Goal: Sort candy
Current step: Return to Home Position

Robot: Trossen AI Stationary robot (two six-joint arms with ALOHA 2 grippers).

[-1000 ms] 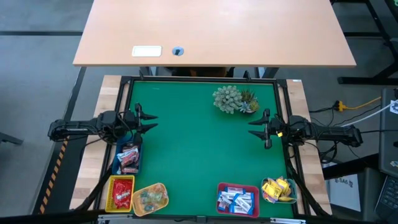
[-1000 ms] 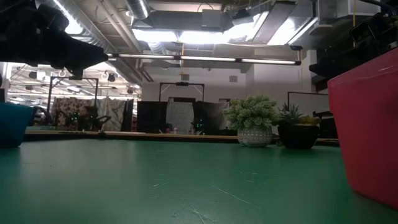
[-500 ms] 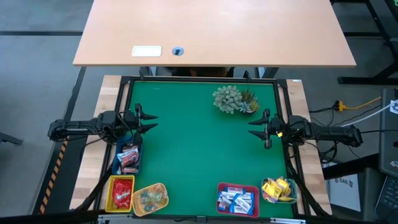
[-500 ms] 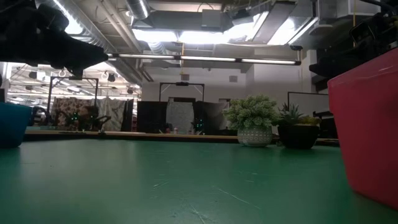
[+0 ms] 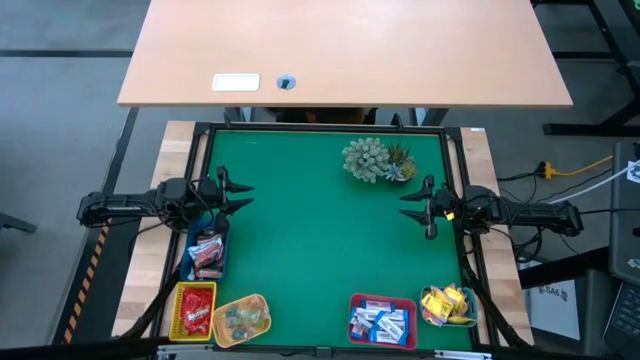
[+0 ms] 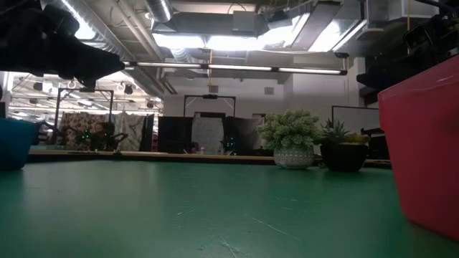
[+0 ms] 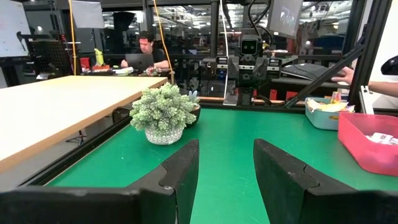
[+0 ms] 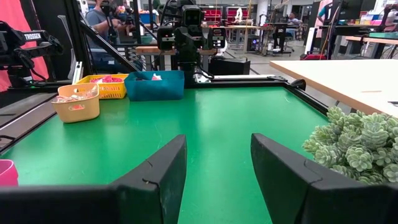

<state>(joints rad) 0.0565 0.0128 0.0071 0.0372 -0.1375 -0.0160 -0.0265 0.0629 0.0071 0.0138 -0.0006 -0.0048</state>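
The candy [image 5: 381,322] sits in five small trays [image 5: 383,298] from the mat's [image 5: 320,250] 8 o'clock round to 5 o'clock. In the low view the cut-off red tray [image 6: 423,150] hides its share. The left gripper [image 5: 238,189] at 9 o'clock and the right gripper [image 5: 413,207] at 3 o'clock hover with fingers partly open, holding nothing.
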